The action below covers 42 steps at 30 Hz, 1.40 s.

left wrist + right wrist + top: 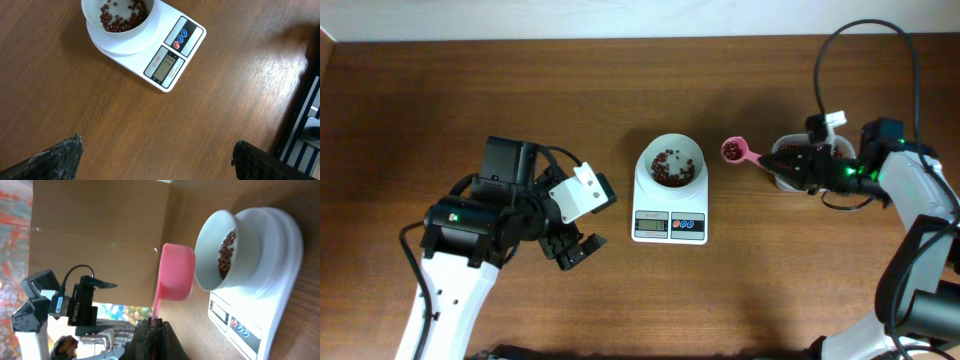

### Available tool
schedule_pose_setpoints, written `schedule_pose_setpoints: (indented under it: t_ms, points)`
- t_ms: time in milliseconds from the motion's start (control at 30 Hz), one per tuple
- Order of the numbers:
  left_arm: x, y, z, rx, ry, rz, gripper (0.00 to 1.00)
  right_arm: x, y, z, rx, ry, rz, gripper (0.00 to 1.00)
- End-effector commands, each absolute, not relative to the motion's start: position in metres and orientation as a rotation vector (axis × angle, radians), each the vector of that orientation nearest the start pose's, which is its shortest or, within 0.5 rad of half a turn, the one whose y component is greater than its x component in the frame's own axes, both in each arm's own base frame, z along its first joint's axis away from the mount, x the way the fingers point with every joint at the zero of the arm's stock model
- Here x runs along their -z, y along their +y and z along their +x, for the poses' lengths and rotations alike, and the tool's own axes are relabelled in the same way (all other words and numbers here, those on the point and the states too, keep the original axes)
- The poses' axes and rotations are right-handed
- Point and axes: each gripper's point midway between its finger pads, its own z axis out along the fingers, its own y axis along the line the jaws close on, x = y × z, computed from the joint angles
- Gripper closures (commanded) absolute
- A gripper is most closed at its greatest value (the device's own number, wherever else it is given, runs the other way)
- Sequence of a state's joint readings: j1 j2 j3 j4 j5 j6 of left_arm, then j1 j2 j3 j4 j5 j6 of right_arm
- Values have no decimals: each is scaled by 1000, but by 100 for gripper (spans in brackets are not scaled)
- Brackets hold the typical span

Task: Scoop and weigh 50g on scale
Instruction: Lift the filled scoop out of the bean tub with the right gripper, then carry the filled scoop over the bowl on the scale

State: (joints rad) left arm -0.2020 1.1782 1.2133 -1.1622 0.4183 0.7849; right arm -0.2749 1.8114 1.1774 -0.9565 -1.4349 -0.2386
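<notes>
The white scale point(669, 222) stands mid-table with a round white bowl point(669, 160) on top, a small heap of red-brown beans point(667, 170) inside. My right gripper point(788, 160) is shut on the handle of a pink scoop point(733, 150), which carries beans and hovers just right of the bowl. In the right wrist view the scoop point(175, 272) sits level beside the bowl point(220, 250), its handle pinched in my gripper point(155, 325). My left gripper point(575, 250) hangs open left of the scale, with only bare table between its fingertips point(55, 160). The scale point(170, 57) lies ahead of it.
A light tub point(786, 181) sits under my right gripper, mostly hidden by the arm. Black cables point(840, 60) loop above the right arm. The left arm point(480, 225) fills the front left. The table's far edge point(620, 40) runs along the top.
</notes>
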Motion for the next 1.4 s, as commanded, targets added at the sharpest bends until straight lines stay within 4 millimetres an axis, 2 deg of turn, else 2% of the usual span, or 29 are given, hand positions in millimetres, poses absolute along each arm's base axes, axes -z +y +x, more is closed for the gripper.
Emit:
schedule_pose_setpoints:
  t_ms: [0,467,533,667,767,867,900,1000,1100,1233,1300,1367]
  points:
    - [-217,-120,242,364,2220,1317,1,-176,93,345,-1868,2144,16,96]
    - [-217,-120,242,364,2220,1317,1,-173,94,357,-1836,2152,-1,96]
    - [-217,-120,242,364,2220,1317,1,-167,97,361,-1811,2204,20,96]
    - [-217,-120,242,364,2220,1317,1,-162,119,370,-1777,2256,-30,96]
    - [-217,-120,242,364,2220,1317,1,-163,137,374,-1741,2234,-156,96]
    - [-217,-120,242,364,2220,1316,1,-134,150,382,-1497,2373,-206,96]
    - [-217,-120,242,364,2220,1317,1,-130,156,382,-1453,2377,-261,96]
    - [-217,-120,242,364,2220,1317,1,-133,173,379,-1420,2317,-423,96]
    - [-217,-120,242,364,2220,1317,1,-133,175,380,-1332,2209,-624,96]
    - [-217,-120,242,364,2220,1317,1,-137,175,386,-1280,2140,-700,96]
    - [-217,-120,242,364,2220,1317,1,-136,175,386,-1170,2010,-895,96]
    - [-217,-120,242,364,2220,1317,1,-136,175,386,-1125,1954,-967,96]
